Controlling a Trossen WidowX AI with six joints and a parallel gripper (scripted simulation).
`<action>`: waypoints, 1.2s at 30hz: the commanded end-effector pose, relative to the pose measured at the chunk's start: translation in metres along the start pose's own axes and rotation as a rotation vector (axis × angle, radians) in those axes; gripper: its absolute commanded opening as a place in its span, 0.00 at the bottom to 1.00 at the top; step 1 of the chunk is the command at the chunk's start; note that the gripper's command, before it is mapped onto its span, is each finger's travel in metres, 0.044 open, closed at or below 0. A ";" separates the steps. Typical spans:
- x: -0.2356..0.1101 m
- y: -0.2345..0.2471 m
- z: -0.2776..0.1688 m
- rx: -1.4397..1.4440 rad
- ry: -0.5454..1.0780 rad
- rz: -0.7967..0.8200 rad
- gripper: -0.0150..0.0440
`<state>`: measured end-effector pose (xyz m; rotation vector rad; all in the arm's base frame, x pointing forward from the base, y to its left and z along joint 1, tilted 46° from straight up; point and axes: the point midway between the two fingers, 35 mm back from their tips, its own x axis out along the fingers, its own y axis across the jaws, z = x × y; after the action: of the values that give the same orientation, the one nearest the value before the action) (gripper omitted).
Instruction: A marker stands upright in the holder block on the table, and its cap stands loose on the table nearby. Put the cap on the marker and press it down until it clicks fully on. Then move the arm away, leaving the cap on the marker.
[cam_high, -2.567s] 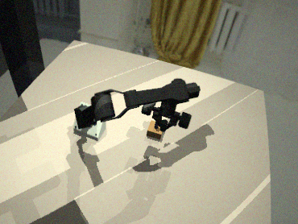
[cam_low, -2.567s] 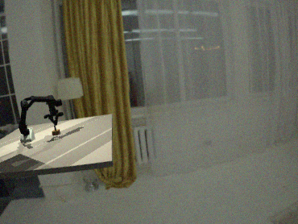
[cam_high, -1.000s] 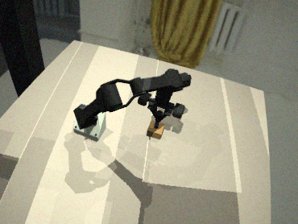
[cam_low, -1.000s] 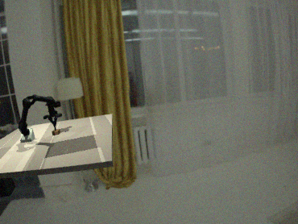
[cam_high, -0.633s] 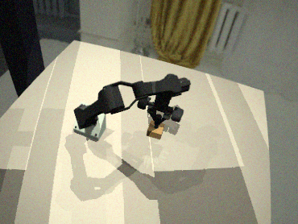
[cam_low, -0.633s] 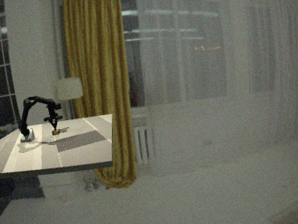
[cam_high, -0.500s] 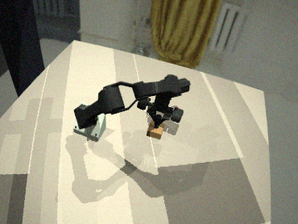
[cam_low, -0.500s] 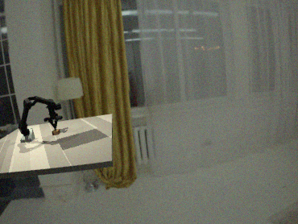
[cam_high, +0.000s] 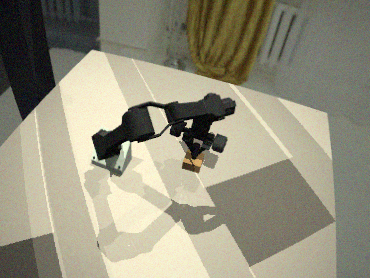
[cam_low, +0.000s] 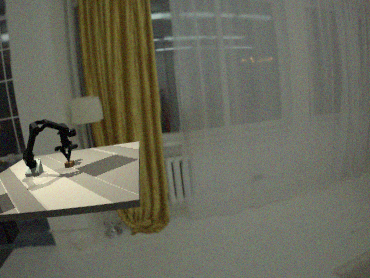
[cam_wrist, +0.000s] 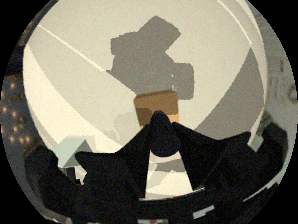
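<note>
The tan holder block (cam_high: 192, 163) (cam_low: 69, 163) (cam_wrist: 157, 104) sits on the table right of the arm's base. My gripper (cam_high: 197, 144) (cam_low: 66, 151) (cam_wrist: 160, 125) hangs straight above the block, low over it. It is shut on the dark cap (cam_wrist: 161, 132), which points down at the block in the wrist view. The marker itself is hidden under the cap and fingers; I cannot tell how far the cap sits on it.
The arm's base (cam_high: 111, 160) (cam_low: 34, 170) stands on a pale mount left of the block. The table's (cam_high: 280, 150) right edge lies beyond the block. A yellow curtain (cam_high: 227, 35) (cam_low: 120, 100) and a radiator hang behind the table.
</note>
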<state>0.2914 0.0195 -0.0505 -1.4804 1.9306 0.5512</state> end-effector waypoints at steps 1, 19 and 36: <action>0.000 0.000 0.000 0.000 0.000 0.000 0.43; -0.037 -0.002 0.002 -0.001 -0.003 0.000 1.00; -0.070 0.001 0.001 0.837 -0.001 0.001 0.56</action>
<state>0.3035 0.0705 0.0000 -1.2070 1.8943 0.1231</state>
